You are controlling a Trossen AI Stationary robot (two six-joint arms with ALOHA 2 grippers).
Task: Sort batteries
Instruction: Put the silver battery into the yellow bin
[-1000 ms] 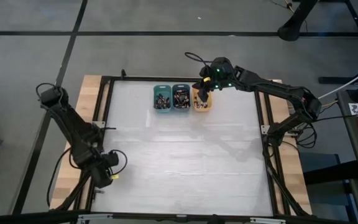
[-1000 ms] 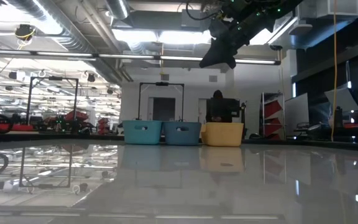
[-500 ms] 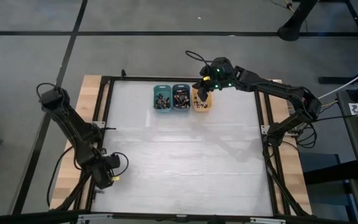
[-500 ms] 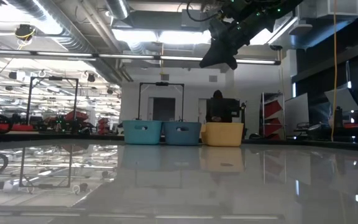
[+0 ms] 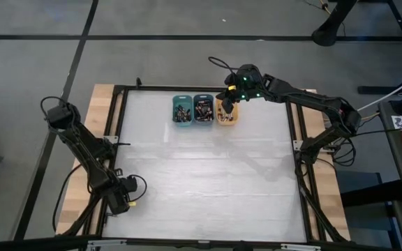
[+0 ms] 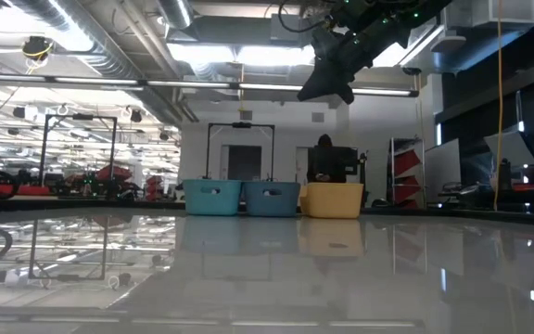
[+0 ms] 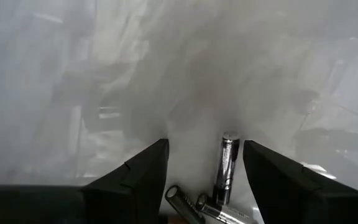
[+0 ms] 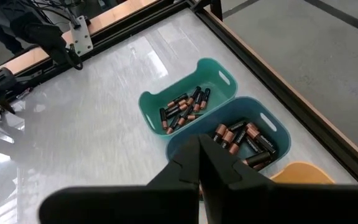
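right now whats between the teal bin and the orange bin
The blue bin with batteries sits between the teal bin and orange bin, seen in the high view.

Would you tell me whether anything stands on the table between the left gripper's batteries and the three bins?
Nothing visible does. The left gripper sits open near the table's left edge with silvery batteries between its fingers; the surface up to the bins looks bare.

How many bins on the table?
3, in a row at the table's far edge: teal bin on the left, blue bin in the middle, orange bin on the right, partly under the right gripper.
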